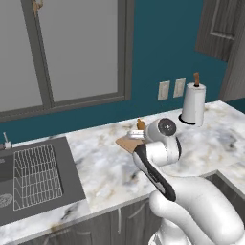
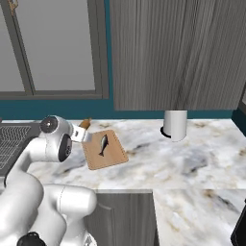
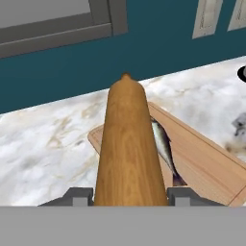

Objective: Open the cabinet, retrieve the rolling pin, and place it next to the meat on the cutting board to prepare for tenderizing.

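My gripper (image 3: 127,194) is shut on the rolling pin (image 3: 127,144), an orange-tan wooden cylinder that points away from the hand between the two dark fingertips (image 3: 77,196). It hangs over the left edge of the wooden cutting board (image 2: 113,156) on the marble counter. The meat (image 2: 103,144), a small dark fish, lies on the board just right of the pin (image 2: 85,124). In the hand view the fish (image 3: 163,144) shows beside the pin on the board (image 3: 202,163). The dark wood-grain cabinet (image 2: 178,53) hangs above the counter; one door (image 1: 217,26) looks swung outward.
A white paper towel roll (image 1: 194,103) stands at the back right of the counter, also seen under the cabinet (image 2: 174,126). A dark sink with a wire rack (image 1: 36,177) lies to the left. A grey-framed window (image 1: 72,48) and wall outlets (image 1: 164,90) are behind.
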### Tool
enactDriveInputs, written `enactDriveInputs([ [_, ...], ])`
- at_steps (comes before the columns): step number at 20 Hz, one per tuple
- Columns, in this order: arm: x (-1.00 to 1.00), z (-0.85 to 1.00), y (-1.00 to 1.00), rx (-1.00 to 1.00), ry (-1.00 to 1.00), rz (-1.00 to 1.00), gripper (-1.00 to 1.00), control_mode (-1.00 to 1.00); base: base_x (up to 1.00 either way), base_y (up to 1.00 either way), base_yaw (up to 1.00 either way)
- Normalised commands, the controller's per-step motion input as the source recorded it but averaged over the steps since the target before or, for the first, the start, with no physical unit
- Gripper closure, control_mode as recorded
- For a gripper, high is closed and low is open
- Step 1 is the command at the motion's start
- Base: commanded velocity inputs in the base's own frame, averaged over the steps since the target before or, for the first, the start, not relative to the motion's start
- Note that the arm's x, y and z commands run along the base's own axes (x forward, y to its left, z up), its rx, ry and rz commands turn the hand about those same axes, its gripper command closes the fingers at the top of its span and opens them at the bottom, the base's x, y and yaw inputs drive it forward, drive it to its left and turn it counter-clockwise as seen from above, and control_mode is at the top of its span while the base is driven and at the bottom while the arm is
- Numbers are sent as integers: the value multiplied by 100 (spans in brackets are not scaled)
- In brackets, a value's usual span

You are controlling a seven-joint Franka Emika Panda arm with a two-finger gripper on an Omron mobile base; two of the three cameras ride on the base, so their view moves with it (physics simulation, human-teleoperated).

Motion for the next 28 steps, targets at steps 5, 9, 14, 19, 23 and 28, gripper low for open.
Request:
enactDriveInputs([
  [5, 22, -32, 0, -2, 1, 6, 100, -100, 0, 0, 0],
  [9, 25, -24, 0, -3, 3, 4, 100, -100, 0, 0, 0],
  [14, 25, -30, 0, -4, 4, 2, 100, -100, 0, 0, 0],
  [19, 22, -31, 0, -3, 3, 1, 100, -100, 0, 0, 0],
  [23, 25, -28, 0, -1, 1, 0, 100, -100, 0, 0, 0],
  [28, 22, -25, 0, 0, 1, 1, 100, -100, 0, 0, 0],
])
